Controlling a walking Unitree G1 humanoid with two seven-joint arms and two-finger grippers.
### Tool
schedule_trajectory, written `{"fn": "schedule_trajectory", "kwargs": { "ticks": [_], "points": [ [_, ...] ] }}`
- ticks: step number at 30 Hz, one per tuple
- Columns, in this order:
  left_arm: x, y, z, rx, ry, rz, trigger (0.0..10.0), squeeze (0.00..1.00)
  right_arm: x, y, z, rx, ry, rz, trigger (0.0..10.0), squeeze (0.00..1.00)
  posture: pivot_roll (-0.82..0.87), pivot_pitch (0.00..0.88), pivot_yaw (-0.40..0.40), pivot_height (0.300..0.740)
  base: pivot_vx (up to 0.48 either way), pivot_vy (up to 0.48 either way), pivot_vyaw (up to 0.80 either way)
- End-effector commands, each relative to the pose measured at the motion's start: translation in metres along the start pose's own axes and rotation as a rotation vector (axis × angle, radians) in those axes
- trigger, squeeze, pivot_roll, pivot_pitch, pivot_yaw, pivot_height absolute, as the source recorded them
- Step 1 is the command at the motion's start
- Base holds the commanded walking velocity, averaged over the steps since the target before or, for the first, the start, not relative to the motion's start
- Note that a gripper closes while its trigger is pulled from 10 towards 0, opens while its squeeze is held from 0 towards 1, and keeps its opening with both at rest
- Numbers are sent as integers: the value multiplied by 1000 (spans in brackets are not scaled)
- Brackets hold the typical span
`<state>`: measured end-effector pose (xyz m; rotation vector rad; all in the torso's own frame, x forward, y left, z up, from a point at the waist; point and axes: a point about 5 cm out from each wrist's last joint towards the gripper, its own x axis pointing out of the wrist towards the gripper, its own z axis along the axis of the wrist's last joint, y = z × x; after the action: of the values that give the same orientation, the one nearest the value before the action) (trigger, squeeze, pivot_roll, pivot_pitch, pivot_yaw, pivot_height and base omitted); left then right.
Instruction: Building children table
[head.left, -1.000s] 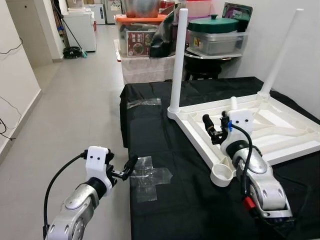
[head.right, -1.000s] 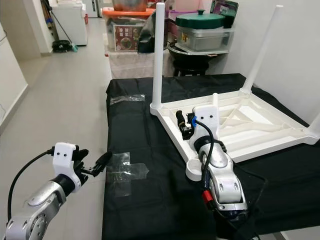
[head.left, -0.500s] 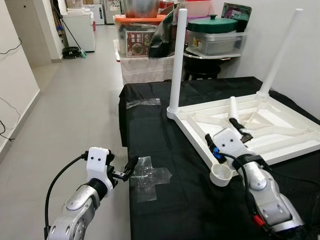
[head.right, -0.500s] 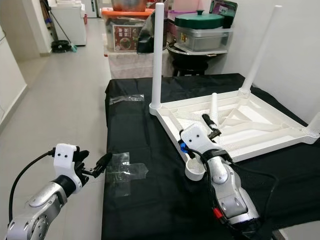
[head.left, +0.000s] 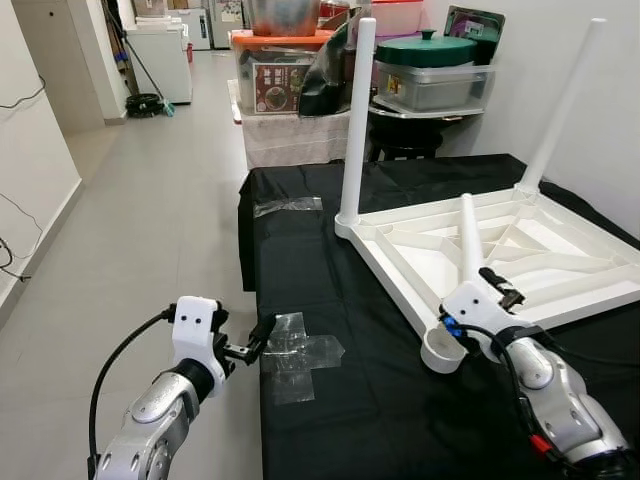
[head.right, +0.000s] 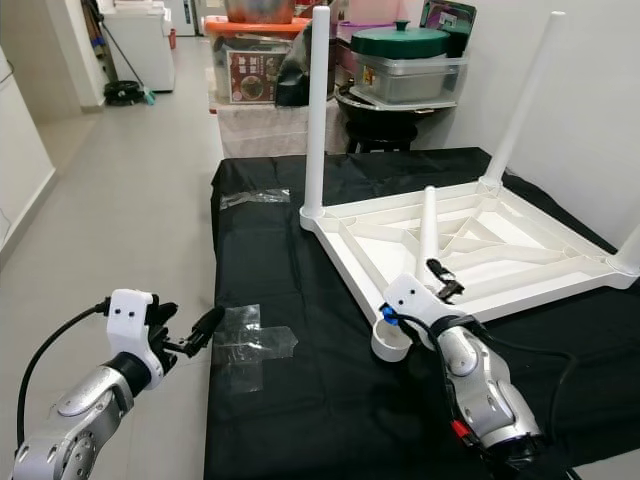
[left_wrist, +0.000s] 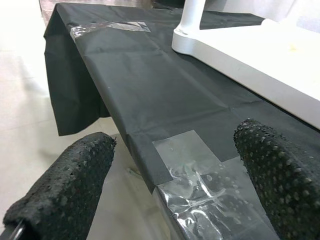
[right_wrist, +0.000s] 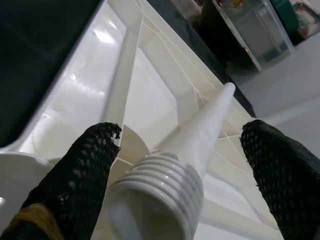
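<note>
Two legs (head.left: 355, 120) stand in the upturned tabletop (head.left: 560, 262); the right gripper (right_wrist: 180, 165) fingers are open around a third leg (head.left: 468, 240) near its empty socket (head.left: 441, 349) (left gripper (left_wrist: 175, 165) open, idle).

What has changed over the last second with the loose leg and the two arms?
The right gripper turned and came down to the loose table leg, beside the empty corner socket. The left gripper, upturned tabletop and tape stayed put.
</note>
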<state>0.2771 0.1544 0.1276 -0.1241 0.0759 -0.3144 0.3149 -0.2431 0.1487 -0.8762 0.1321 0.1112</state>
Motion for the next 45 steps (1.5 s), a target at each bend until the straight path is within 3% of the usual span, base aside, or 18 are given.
{"fn": "schedule_trajectory", "kwargs": {
  "ticks": [1,8,9,10,11,12,14,15,18,19,20,21,23,29,35,45],
  "points": [
    [-1,3,-6,9,26,9,10000,0,-3,-2,0,49,-31,20,10000,0,40,0,-23,740,0,0,0],
    [0,3,-7,9,29,7,10000,0,-7,-11,-12,118,22,15,10000,0,32,0,-19,740,0,0,0],
    [0,2,-8,8,31,5,10000,0,-5,-15,-20,279,100,-42,10000,0,28,0,-16,740,0,0,0],
    [0,1,-8,7,32,4,10000,0,-4,-15,-22,357,124,-55,10000,0,28,0,-16,740,0,0,0],
    [0,1,-8,7,32,4,10000,0,-4,-15,-22,357,124,-55,10000,0,28,0,-16,740,0,0,0],
    [1,0,-8,7,32,2,10000,0,-1,-11,-19,457,138,-78,10000,0,30,0,-16,740,0,0,0],
    [1,0,-8,7,32,2,10000,0,-1,-11,-19,457,138,-78,10000,0,30,0,-16,740,0,0,0],
    [2,-1,-8,7,31,0,10000,0,1,-6,-15,553,150,-88,10000,0,30,0,-16,740,0,0,0],
    [2,-1,-7,8,30,-1,10000,0,4,0,-12,630,165,-99,10000,0,35,0,-19,740,0,0,0],
    [2,1,-7,9,29,2,10000,0,8,8,-9,740,184,-97,10000,0,41,0,-21,740,0,0,0],
    [2,1,-7,9,29,2,10000,0,8,8,-9,740,184,-97,10000,0,41,0,-21,740,0,0,0],
    [1,2,-6,12,30,7,10000,0,11,14,-5,826,189,-93,10000,0,42,0,-21,740,0,0,0],
    [1,3,-7,13,30,12,10000,0,13,18,-1,874,185,-87,10000,0,44,0,-25,740,0,0,0],
    [0,3,-8,13,31,18,10000,0,17,21,2,878,186,-90,10000,0,45,0,-29,740,0,0,0],
    [0,3,-8,13,30,31,10000,0,17,12,-14,886,307,-203,10000,0,47,0,-35,740,0,0,0],
    [2,2,-8,13,32,33,10000,0,21,24,-2,951,313,-229,10000,0,45,0,-34,740,0,0,0]
  ]
}}
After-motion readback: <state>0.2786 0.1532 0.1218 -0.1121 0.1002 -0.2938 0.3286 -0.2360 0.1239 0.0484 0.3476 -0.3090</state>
